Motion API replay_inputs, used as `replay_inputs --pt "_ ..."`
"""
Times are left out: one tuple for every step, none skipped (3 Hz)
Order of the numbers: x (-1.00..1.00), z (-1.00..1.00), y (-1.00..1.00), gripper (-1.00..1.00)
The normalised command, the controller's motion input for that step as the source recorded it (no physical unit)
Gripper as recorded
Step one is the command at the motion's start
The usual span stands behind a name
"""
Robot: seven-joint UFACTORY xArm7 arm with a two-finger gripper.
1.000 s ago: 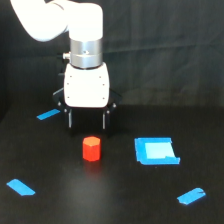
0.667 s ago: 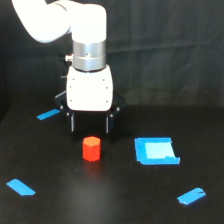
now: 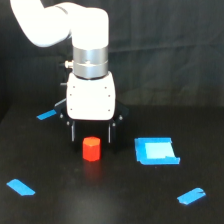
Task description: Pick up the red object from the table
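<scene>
One small red object (image 3: 91, 149) stands on the table (image 3: 110, 200), a matte black surface that shows a faint reddish sheen just in front of the piece. It is a short, stubby block with flat vertical facets, hexagonal or nearly round in outline, plain and bright red-orange, a little paler on its flat top face. It sits upright on its base, its short axis vertical, with no clearly longer side across the table. The white xArm6 arm (image 3: 60, 22) comes in from the upper left of the exterior view and ends in a smooth silver metal wrist ring over a boxy white housing. Below that housing the gripper (image 3: 91, 134) hangs with its two dark fingers (image 3: 72, 132) set apart, one on each side of the block, which lies low between them and slightly nearer the camera; whether either finger touches it cannot be told. To the exterior view's right of the block lies a blue square piece (image 3: 156, 151) with a paler centre and a raised-looking rim. Thin blue tape strips (image 3: 21, 187) are scattered flat on the black surface, well apart from the block.
</scene>
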Motion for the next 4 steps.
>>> replay_inputs --pt "0.05 -0.12 -0.55 0.9" --pt "0.01 -0.21 0.05 -1.0" --pt "0.14 -0.33 -0.04 -1.0" --pt "0.07 -0.28 0.0 -0.97"
